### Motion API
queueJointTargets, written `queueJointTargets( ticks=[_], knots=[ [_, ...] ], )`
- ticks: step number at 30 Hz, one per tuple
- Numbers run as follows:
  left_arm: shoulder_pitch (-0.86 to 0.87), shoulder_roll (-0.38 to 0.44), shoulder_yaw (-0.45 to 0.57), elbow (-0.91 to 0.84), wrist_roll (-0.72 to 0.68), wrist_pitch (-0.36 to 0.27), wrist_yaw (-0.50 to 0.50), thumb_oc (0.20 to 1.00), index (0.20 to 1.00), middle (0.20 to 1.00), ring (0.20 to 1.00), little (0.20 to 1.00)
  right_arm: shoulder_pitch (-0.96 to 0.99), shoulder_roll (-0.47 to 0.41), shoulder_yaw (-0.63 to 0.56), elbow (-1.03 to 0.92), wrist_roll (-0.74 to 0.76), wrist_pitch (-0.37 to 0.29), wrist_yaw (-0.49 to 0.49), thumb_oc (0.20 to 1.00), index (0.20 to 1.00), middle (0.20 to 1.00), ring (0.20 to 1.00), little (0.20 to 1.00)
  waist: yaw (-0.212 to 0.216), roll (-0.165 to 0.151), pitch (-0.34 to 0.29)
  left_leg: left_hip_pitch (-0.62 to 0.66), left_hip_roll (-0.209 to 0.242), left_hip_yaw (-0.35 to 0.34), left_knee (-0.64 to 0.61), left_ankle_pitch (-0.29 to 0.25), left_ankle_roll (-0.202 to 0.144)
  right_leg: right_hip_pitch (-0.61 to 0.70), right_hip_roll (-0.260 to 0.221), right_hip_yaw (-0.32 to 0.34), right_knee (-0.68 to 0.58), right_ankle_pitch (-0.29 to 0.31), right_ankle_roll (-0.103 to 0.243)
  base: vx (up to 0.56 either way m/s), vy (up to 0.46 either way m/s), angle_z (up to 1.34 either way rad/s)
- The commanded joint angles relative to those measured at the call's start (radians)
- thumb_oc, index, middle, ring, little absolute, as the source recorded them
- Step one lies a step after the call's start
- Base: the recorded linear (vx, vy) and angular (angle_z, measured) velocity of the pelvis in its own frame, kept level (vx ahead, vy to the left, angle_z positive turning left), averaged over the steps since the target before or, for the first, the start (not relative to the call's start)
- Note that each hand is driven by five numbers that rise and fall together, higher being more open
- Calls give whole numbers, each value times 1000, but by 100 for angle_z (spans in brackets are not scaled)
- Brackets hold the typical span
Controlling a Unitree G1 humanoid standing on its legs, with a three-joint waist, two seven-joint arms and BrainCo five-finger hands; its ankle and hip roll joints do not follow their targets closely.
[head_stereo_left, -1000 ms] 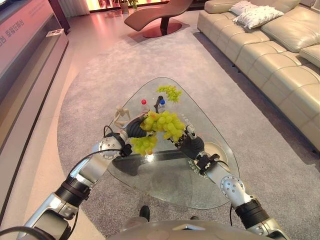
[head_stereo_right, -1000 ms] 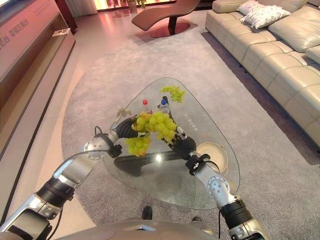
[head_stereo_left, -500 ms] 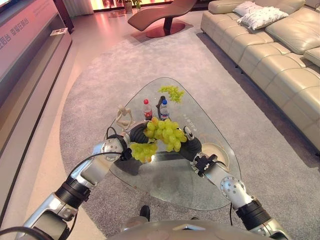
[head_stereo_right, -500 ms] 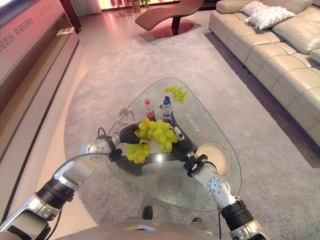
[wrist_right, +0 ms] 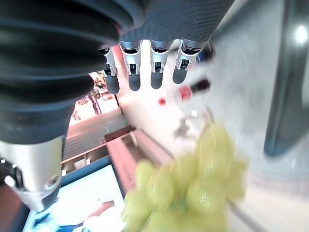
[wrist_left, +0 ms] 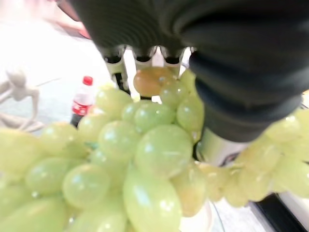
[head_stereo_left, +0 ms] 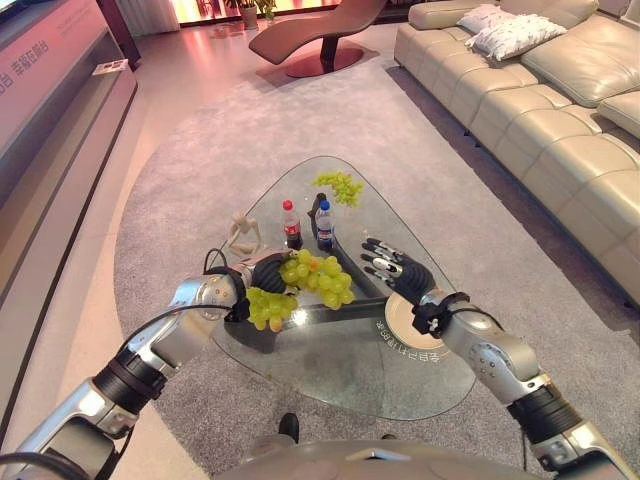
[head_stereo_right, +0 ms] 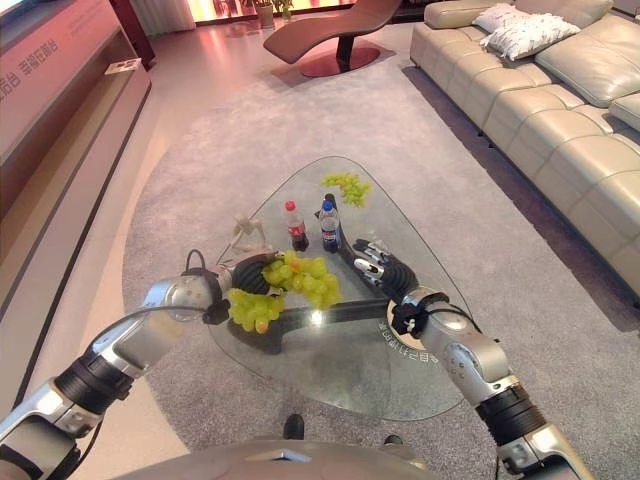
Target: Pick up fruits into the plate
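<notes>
A big bunch of green grapes (head_stereo_left: 300, 284) hangs above the glass table (head_stereo_left: 340, 372), with my left hand (head_stereo_left: 262, 274) shut on it from the left. The left wrist view shows the grapes (wrist_left: 145, 159) pressed close under my fingers (wrist_left: 137, 60). My right hand (head_stereo_left: 396, 270) is open to the right of the bunch, apart from it, fingers (wrist_right: 140, 72) straight. It hovers over the far edge of a cream plate (head_stereo_left: 404, 320) on the table's right side. A second, smaller grape bunch (head_stereo_left: 340, 185) lies at the table's far end.
A red-capped cola bottle (head_stereo_left: 291, 225), a blue-capped bottle (head_stereo_left: 324, 222) and a pale figurine (head_stereo_left: 241, 235) stand just beyond the hands. A beige sofa (head_stereo_left: 560, 120) runs along the right, a low cabinet (head_stereo_left: 50, 110) along the left.
My right hand has moved away from the big bunch and swung right over the plate. The left hand still holds the bunch, now a little lower and further left.
</notes>
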Motion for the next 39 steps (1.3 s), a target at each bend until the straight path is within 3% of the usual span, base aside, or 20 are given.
queueJointTargets(
  ticks=[1, 7, 22, 31, 39],
  knots=[
    [-122, 33, 43, -21, 27, -39, -4, 200, 200, 200, 200, 200, -85, 5, -4, -100, -38, 6, 26, 1000, 1000, 1000, 1000, 1000, 1, -29, -5, 71, -74, 71, 3, -124, 56, -21, 16, 43, 10, 35, 23, 0, 0, 0],
    [-129, 39, 55, -15, 46, -43, -24, 200, 200, 200, 200, 200, -93, -7, -13, -97, -60, 33, 42, 1000, 1000, 1000, 1000, 1000, 1, -32, -6, 74, -74, 67, 3, -126, 55, -17, 17, 44, 12, 32, 23, 0, 0, 0],
    [-168, 56, 67, -56, 92, -109, -105, 200, 200, 200, 200, 200, -126, -64, -15, -109, -197, 89, 187, 1000, 1000, 1000, 1000, 1000, -2, -36, -7, 80, -73, 65, 4, -131, 54, -10, 18, 51, 10, 29, 22, 0, 0, 0],
    [-229, 82, 44, -57, 117, -153, -125, 200, 200, 200, 200, 200, -163, -71, 7, -140, -93, 99, 268, 1000, 1000, 1000, 1000, 1000, -1, -39, -11, 78, -75, 63, 3, -130, 53, -10, 20, 51, 8, 29, 21, 0, 0, 0],
    [-273, 66, 30, -63, 133, -178, -135, 200, 200, 200, 200, 200, -179, -16, 35, -160, 35, 121, 313, 1000, 1000, 1000, 1000, 1000, 1, -37, -18, 76, -74, 66, 4, -129, 50, -10, 20, 48, 4, 28, 22, 0, 0, 0]
  ],
)
